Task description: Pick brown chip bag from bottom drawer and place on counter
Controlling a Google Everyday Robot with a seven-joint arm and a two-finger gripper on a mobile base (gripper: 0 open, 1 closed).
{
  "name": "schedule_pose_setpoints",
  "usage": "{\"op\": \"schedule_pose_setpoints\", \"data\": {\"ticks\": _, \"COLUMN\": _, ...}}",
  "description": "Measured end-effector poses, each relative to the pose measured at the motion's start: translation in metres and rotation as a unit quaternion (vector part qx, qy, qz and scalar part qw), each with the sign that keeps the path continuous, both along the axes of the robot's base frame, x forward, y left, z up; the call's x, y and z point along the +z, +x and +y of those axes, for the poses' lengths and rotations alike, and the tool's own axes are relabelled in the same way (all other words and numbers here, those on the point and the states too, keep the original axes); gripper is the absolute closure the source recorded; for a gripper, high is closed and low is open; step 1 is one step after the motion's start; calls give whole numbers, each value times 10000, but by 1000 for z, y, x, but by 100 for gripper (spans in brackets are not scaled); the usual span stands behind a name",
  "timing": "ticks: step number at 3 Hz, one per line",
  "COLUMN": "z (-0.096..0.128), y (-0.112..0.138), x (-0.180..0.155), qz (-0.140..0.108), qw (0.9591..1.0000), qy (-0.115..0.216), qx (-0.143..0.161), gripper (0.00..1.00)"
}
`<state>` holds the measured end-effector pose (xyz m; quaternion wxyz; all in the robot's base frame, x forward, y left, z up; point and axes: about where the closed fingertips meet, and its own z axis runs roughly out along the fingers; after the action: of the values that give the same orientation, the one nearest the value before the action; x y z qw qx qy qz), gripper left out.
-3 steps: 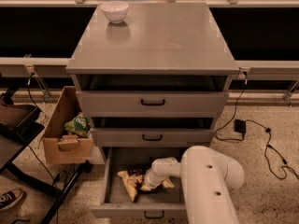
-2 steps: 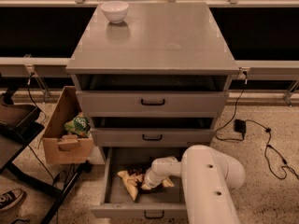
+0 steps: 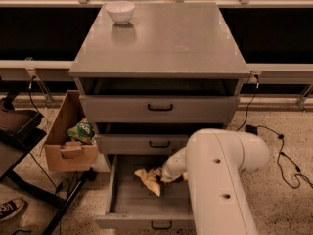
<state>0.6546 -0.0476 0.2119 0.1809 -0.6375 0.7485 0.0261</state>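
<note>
The bottom drawer (image 3: 122,204) is pulled open below the two upper drawers. The brown chip bag (image 3: 149,181) is held crumpled above the drawer's floor near the middle, its cream-yellow edges showing. My white arm reaches down into the drawer from the right. My gripper (image 3: 164,177) is at the bag's middle, mostly hidden behind my wrist. The grey counter (image 3: 166,43) tops the cabinet.
A white bowl (image 3: 120,11) stands on the counter's back left corner. A cardboard box (image 3: 68,151) with a green bag (image 3: 82,130) sits on the floor left of the cabinet. A black stand (image 3: 19,131) is further left. Cables lie on the floor at the right.
My wrist and the brown chip bag have shifted slightly up and to the right inside the drawer. Nothing else has moved.
</note>
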Motion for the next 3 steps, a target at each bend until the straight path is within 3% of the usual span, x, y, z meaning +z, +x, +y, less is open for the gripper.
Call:
{"op": "schedule_pose_setpoints", "data": {"ticks": 1, "z": -26, "y": -31, "x": 99, "qz": 197, "qw": 9974, "qy": -179, "qx": -669, "gripper": 100}}
{"op": "schedule_pose_setpoints", "data": {"ticks": 2, "z": -26, "y": -33, "x": 95, "qz": 241, "qw": 9972, "qy": -135, "qx": -695, "gripper": 100}}
{"op": "schedule_pose_setpoints", "data": {"ticks": 3, "z": -30, "y": -73, "x": 97, "qz": 559, "qw": 9958, "qy": 91, "qx": -714, "gripper": 100}}
